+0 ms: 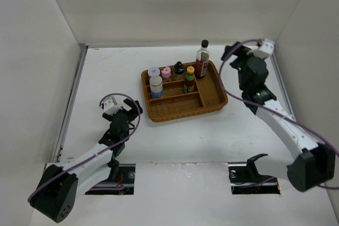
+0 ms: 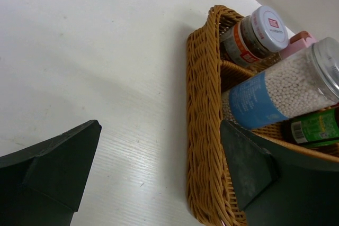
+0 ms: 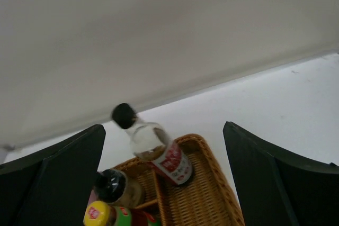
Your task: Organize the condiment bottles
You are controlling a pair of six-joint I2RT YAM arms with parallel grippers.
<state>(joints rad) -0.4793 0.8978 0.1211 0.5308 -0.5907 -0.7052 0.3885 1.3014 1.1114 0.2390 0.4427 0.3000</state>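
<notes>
L gripper (image 2: 159, 130): you see fingers wide apart, nothing btw them, just beside wicker tray (image 2: 201, 104). R gripper (image 3: 164, 129): same, empty, near tall red bottle (image 3: 161, 154). All six condiment bottles (image 1: 190, 79) upright in tray.

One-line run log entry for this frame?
objects: six condiment bottles in wicker tray | left gripper: open, empty, near tray's left edge | right gripper: open, empty, by tall bottle | task: looks complete

Six condiment bottles (image 1: 155, 86) stand upright in the wicker tray (image 1: 183, 114) — tall red bottle (image 1: 202, 57) far right.
</notes>
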